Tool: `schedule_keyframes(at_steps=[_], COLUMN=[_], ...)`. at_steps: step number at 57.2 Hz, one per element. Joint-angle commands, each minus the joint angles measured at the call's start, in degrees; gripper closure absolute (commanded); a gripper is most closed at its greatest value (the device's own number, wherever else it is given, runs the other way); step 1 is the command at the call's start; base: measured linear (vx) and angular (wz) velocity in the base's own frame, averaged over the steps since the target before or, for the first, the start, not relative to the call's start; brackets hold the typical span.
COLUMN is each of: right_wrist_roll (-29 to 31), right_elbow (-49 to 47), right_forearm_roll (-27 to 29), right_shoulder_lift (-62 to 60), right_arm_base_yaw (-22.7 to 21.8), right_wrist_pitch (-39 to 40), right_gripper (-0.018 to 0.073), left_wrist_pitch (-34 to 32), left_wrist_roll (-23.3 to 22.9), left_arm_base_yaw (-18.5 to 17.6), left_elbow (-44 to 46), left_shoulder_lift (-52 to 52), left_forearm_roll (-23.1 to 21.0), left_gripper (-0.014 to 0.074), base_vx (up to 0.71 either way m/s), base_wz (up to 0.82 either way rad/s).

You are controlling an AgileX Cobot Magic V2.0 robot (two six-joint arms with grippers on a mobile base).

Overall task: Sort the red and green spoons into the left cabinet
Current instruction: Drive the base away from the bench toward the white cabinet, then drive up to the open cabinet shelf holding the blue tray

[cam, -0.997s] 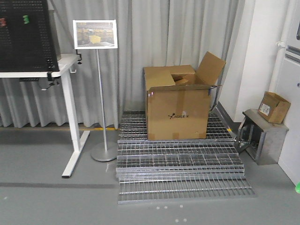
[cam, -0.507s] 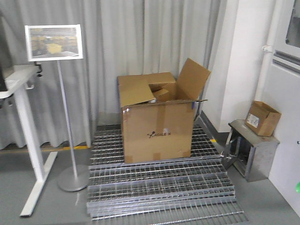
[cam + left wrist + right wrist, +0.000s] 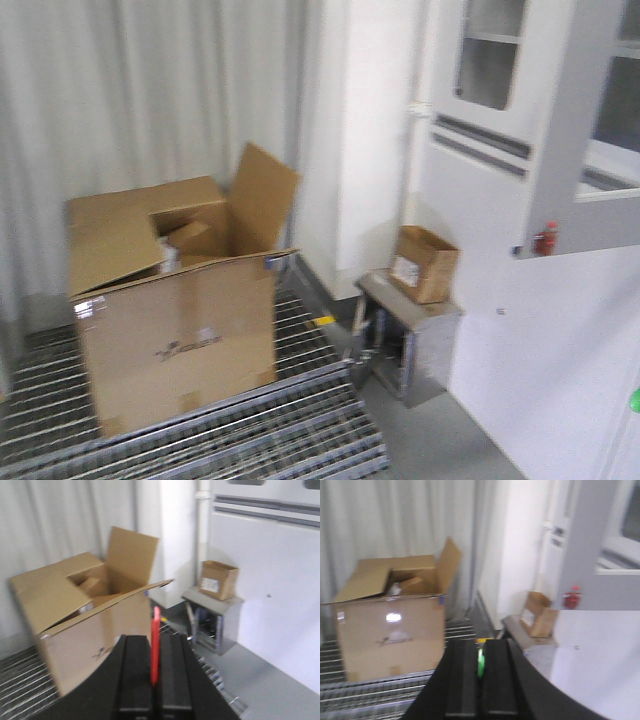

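My left gripper (image 3: 155,680) is shut on a red spoon (image 3: 155,642), which stands up between the black jaws in the left wrist view. My right gripper (image 3: 480,672) is shut on a green spoon (image 3: 480,663), of which only a short green edge shows between the jaws. A white cabinet (image 3: 540,130) with glass doors and a grey frame is at the right of the front view. It also shows in the right wrist view (image 3: 600,540). A small red thing (image 3: 545,239) sits by the cabinet's lower edge. Neither gripper shows in the front view.
A large open cardboard box (image 3: 175,300) stands on metal floor grating (image 3: 250,430) at the left. A small cardboard box (image 3: 423,262) rests on a low metal stand (image 3: 405,335) against the white wall. A grey curtain (image 3: 140,90) hangs behind.
The view has swung to the right: the white desk and sign stand have left the frame, the big box has shifted left, and the white cabinet has come into view at the right.
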State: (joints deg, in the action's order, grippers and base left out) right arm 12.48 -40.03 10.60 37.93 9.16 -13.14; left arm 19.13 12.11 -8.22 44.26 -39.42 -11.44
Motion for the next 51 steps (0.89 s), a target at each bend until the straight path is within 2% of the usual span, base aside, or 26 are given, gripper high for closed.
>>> schedule_keyframes(at_steps=[1,51], right_wrist_roll=[0.58,0.58], right_elbow=[-1.75,-1.75], right_forearm_roll=[-0.20,-0.20], right_shoulder_lift=[-0.12,-0.12], right_arm_base_yaw=[-0.11,-0.11], right_wrist_pitch=[4.77,4.82], right_gripper=[0.0564,0.0564], left_wrist_pitch=[-4.74,-4.74], left_wrist_roll=[-0.30,-0.30], left_arm_base_yaw=[-0.27,-0.27], left_elbow=[1.62,1.62], left_shoulder_lift=[0.03,0.03], left_forearm_roll=[-0.79,-0.79], left_gripper=[0.0597,0.0597], base_vx=[0.40,0.32], base_wz=[-0.74,-0.74])
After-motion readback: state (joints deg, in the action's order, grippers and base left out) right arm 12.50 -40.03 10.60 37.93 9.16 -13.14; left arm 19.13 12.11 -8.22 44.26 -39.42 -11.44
